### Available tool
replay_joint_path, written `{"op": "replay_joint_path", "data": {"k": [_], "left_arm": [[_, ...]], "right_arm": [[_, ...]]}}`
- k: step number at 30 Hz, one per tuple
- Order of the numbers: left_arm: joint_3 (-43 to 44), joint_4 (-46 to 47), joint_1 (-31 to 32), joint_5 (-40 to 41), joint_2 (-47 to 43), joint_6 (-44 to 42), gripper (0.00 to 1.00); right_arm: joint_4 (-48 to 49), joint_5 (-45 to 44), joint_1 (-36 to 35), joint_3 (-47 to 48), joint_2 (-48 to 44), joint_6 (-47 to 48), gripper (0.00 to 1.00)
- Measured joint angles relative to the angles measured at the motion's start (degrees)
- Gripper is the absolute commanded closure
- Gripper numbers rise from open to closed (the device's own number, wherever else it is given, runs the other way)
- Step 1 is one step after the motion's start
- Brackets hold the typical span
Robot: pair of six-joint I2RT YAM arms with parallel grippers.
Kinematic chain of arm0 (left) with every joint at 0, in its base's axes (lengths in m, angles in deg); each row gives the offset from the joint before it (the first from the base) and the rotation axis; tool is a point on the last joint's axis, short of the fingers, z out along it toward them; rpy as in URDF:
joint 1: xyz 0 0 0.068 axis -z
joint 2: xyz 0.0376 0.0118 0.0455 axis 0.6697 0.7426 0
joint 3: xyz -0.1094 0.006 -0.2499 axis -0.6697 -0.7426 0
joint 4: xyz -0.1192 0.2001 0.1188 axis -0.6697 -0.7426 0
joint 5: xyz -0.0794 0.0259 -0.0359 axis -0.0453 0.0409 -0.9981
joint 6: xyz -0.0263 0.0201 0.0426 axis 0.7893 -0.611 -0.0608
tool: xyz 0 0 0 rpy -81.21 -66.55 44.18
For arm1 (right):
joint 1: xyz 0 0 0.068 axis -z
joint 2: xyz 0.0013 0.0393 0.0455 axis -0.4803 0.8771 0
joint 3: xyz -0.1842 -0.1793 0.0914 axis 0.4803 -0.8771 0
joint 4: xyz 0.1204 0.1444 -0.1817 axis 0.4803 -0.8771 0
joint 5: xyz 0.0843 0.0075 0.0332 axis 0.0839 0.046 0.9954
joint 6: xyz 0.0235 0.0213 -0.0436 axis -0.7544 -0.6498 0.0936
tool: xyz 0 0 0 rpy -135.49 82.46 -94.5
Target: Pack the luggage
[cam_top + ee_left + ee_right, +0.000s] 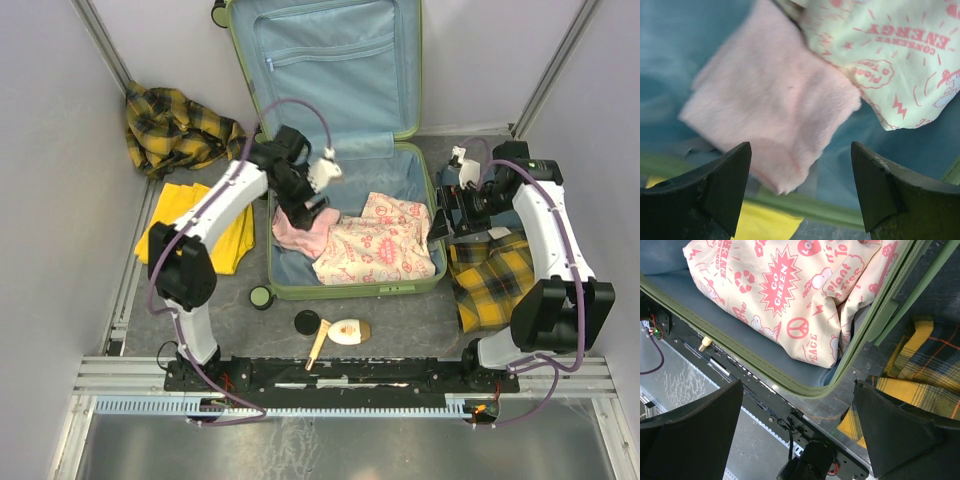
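So the luggage (pixel 340 70) is open on the counter (pixel 400 320), lid tipped up at the back, and its tub is directly under my left tool (pixel 801 150). My right tool (pixel 799 385) hangs over the tub's near corner, half above the rim and half above the counter outside. Both tools are spread wide and carrying nothing.

The biggest thing packed is the cream printed shirt (pixel 385 245). It lies low between the two tools and fills the side of the tub nearer my right one. I'm guessing it's loosely folded to save room.

Next is the yellow plaid garment (pixel 920 365), on the counter just outside the rim beneath my right tool (my bet is that's why that tool is parked there, since it's the closest grab).

Then the pink cloth (pixel 775 100), folded, straight below my left tool's open fingers. One edge touches the shirt and it takes up the free bit of tub.

The small stuff, a bottle (pixel 348 330) and round lids (pixel 261 296), sits outside the luggage, nearer my bases than either tool.
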Motion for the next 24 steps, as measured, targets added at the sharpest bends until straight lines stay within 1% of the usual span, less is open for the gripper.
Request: {"op": "replay_joint_path", "data": {"k": [3,5,9,11,13,16,19,24], "left_arm": [[3.28,0.87,-6.01,-3.61,-2.69,3.80,0.12],[3.54,2.69,-12.48,-5.31,-5.35,6.71,0.11],[1.88,7.58,-24.63,-4.68,-8.92,12.02,0.11],[-0.35,9.75,-28.30,-3.04,-9.84,14.03,0.11],[-3.78,11.91,-29.86,-0.85,-10.34,15.61,0.11],[-9.86,14.58,-29.90,1.84,-10.49,17.53,0.11],[-15.13,16.81,-29.64,3.30,-10.49,19.67,0.06],[-22.40,21.97,-29.44,5.09,-10.49,23.58,0.03]], "right_arm": [[-0.52,-0.28,0.17,0.39,-0.96,0.04,0.00],[-0.74,-0.28,0.26,0.42,-1.75,-0.04,0.01],[-0.76,-0.22,0.31,0.42,-2.43,-0.28,0.00],[-0.74,-0.15,0.31,0.42,-2.47,-0.61,0.00],[-0.70,-0.04,0.31,0.42,-2.47,-0.96,0.00],[-0.48,0.17,0.31,0.42,-2.49,-1.38,0.00],[-0.24,0.24,0.31,0.13,-2.51,-1.81,0.01],[1.09,0.22,0.31,-1.49,-2.64,-3.02,0.01]]}}
